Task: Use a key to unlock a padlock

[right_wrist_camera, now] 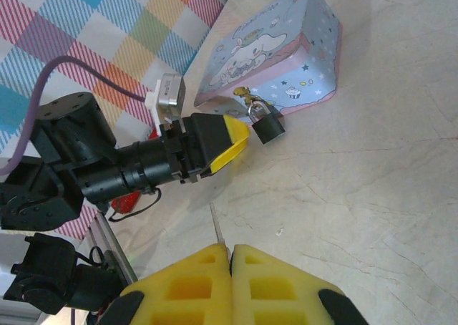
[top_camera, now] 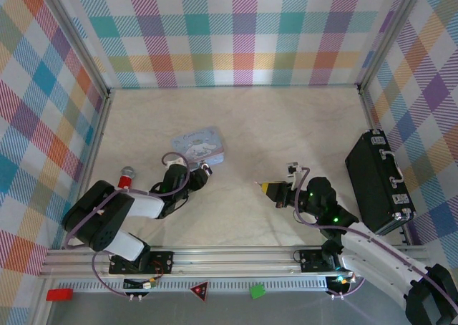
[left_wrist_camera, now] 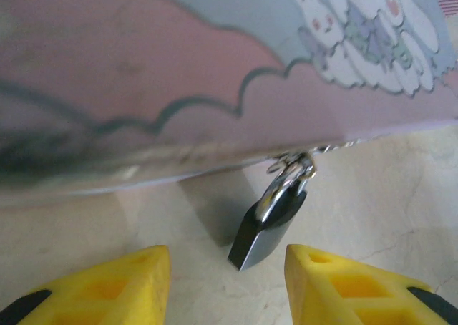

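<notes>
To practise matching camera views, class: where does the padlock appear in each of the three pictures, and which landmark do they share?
Top external: the padlock, tiny, left of centre, at the middle of the tin's near side.
Left wrist: padlock low centre, hanging below the tin's edge.
Right wrist: padlock upper centre, against the tin's lower edge.
Shared landmark: the pale blue cartoon tin.

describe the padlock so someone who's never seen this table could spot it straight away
Find the pale blue cartoon-printed tin left of the table's middle. At its near side, hanging from the clasp, is the padlock. It is far smaller than the tin, with a black squarish body and a silvery shackle.
</notes>
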Motion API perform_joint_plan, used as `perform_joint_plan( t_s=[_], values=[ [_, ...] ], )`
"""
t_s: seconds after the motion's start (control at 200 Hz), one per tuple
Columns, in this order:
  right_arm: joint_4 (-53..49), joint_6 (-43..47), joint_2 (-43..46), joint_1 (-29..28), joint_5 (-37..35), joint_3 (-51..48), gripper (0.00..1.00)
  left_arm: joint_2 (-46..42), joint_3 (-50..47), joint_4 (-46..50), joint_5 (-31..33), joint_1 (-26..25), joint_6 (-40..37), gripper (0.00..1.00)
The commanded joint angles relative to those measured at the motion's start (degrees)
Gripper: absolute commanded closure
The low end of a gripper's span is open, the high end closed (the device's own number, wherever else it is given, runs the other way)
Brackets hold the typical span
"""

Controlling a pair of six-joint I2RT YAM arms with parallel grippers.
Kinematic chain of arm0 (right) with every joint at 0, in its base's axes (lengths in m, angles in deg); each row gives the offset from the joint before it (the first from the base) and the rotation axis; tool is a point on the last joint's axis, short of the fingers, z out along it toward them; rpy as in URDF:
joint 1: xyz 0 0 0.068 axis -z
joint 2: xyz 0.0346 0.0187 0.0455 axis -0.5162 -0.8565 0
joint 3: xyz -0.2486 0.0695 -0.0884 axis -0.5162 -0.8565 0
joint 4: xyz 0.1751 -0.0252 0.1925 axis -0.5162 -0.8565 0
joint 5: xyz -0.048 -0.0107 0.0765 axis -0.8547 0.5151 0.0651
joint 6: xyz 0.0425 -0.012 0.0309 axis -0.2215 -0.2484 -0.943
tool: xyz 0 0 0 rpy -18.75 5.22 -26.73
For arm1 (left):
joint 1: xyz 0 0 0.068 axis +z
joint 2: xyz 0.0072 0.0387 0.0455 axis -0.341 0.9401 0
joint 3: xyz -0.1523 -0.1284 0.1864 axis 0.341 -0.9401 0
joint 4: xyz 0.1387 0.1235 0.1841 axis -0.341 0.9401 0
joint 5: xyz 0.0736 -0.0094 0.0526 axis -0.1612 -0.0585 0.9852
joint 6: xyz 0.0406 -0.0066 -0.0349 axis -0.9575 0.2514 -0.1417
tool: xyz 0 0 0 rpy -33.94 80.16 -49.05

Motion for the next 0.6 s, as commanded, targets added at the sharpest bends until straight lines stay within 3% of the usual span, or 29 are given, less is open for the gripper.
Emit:
perform_joint_plan(
  t_s=[0.0,0.335,0.595],
  values=[
    [1.03,-0.92,1.07,0.04,0.86,0.76,1.00,4.85,2.64,-1.99,-2.44,0.38,0.19,0.55],
    [1.02,-0.80,0.88,0.04,0.66,1.04,1.00,9.19,5.54,-1.45,-2.75,0.38,-0.52,0.59],
    [3.79,-2.79,-2.01,0.00,1.45,1.00,1.00,10.74,5.15,-3.01,-3.21,0.38,0.11,0.75]
  ],
)
